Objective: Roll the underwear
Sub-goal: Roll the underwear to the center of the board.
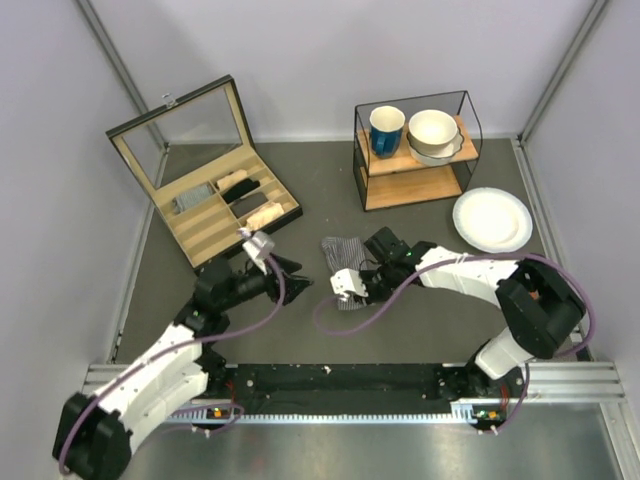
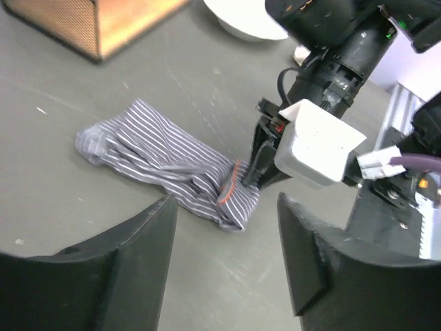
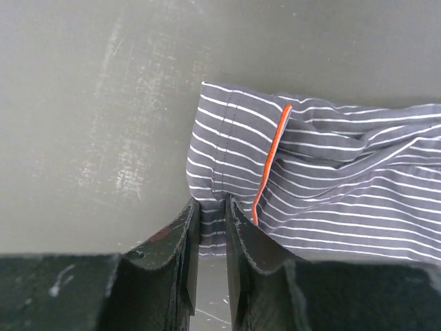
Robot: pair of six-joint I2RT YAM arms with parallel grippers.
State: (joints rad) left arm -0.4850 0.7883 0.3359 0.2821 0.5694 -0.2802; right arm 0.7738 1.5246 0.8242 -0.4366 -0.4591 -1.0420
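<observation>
the underwear (image 1: 338,250) lies bunched in a long crumpled strip on the grey worktop (image 1: 310,190), near the middle, between the open wooden case (image 1: 205,215) and the white plate (image 1: 492,220). the right claw (image 1: 350,290) is down at the strip's near end. its jaws are narrowed to a slit and pinch the striped hem, just beside a line of orange trim (image 3: 272,165). seen from the right wrist, cloth fills the thin gap between the fingers (image 3: 186,234). the left claw (image 1: 298,272) stands wide, pointed at the same end of the garment but apart from it, holding nothing. a wire shelf (image 1: 415,150) with a blue mug (image 1: 386,130) stands further back.
</observation>
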